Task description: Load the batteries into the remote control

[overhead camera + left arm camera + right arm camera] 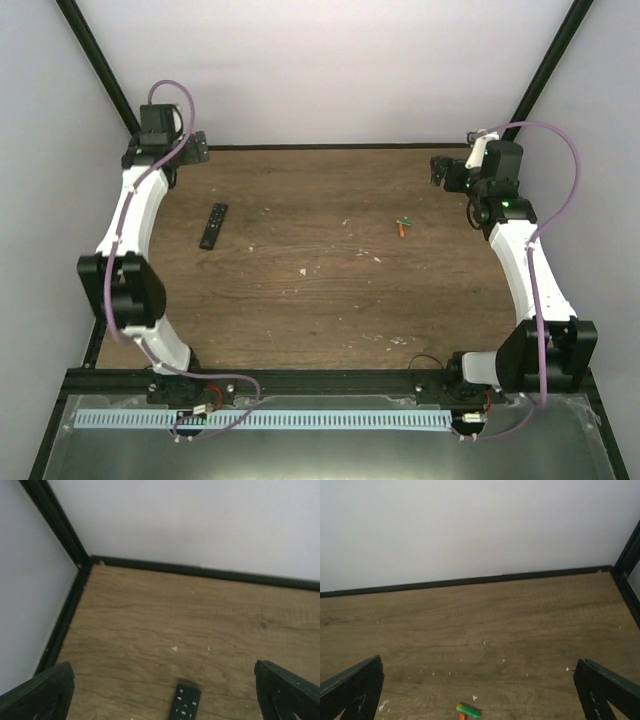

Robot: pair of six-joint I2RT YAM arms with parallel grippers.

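Grippers first: my left gripper (192, 147) has its jaws spread wide apart with nothing between them. It sits at the far corner of the table (330, 310), about 10 o'clock from table centre in the top view. My right gripper (442, 168) is the same, jaws fully apart and holding nothing, at the far corner around 2 o'clock. Neither touches any object.

The table is brown wood grain, with a white wall (330, 70) behind it and a black strip along the far edge. My left arm (135, 215) curves up the 9 o'clock side and my right arm (520, 250) up the 3 o'clock side. Both are white with black joints.

The remote control (213, 225) lies flat on the wood at about 10 o'clock from centre, at 5 o'clock from my left gripper and well apart from it. Its long axis runs roughly 1 to 7 o'clock. In the left wrist view only its buttoned end shows, at 6 o'clock on the bottom edge, between my two jaws but lower in the frame.

The batteries (402, 227) lie on the table at about 2 o'clock from centre, at 7 o'clock from my right gripper, well apart from the remote control. One is orange and the other green, and they sit close together; I cannot tell whether they touch. In the right wrist view they are at 6 o'clock, cut off by the bottom edge.

Pale specks (303, 270) are scattered on the wood between centre and the batteries.
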